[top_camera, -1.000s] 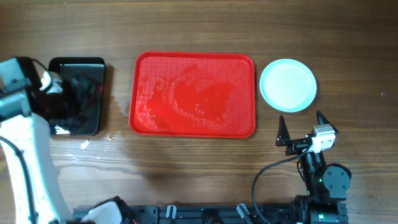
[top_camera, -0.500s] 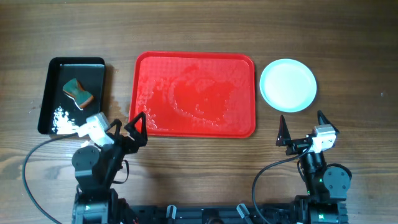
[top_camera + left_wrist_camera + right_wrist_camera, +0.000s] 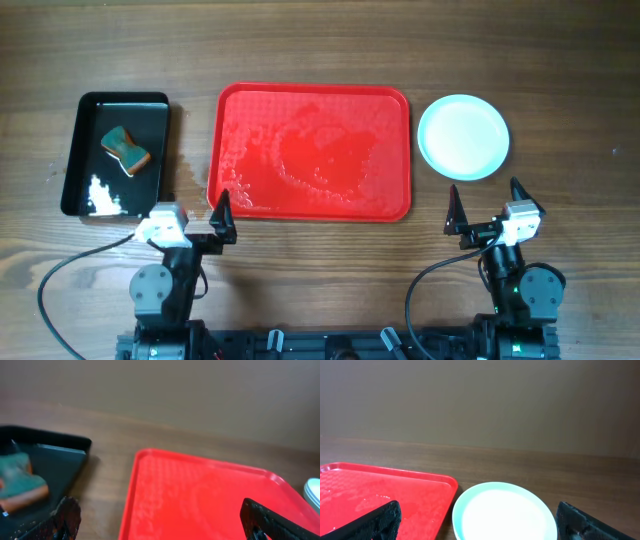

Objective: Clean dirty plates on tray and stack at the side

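The red tray (image 3: 312, 150) lies in the middle of the table, wet and with no plates on it; it shows in the left wrist view (image 3: 200, 495) and the right wrist view (image 3: 380, 490). The pale plates (image 3: 463, 136) sit stacked to the right of the tray and show in the right wrist view (image 3: 504, 512). My left gripper (image 3: 190, 222) is open and empty near the tray's front left corner. My right gripper (image 3: 487, 205) is open and empty just in front of the plates.
A black tray (image 3: 118, 153) at the left holds a teal and orange sponge (image 3: 125, 149) and some water. Water drops lie on the wood between the black tray and the red tray.
My left arm has drawn back from the black tray to the table's front, leaving the sponge in the black tray. The right arm has not moved.
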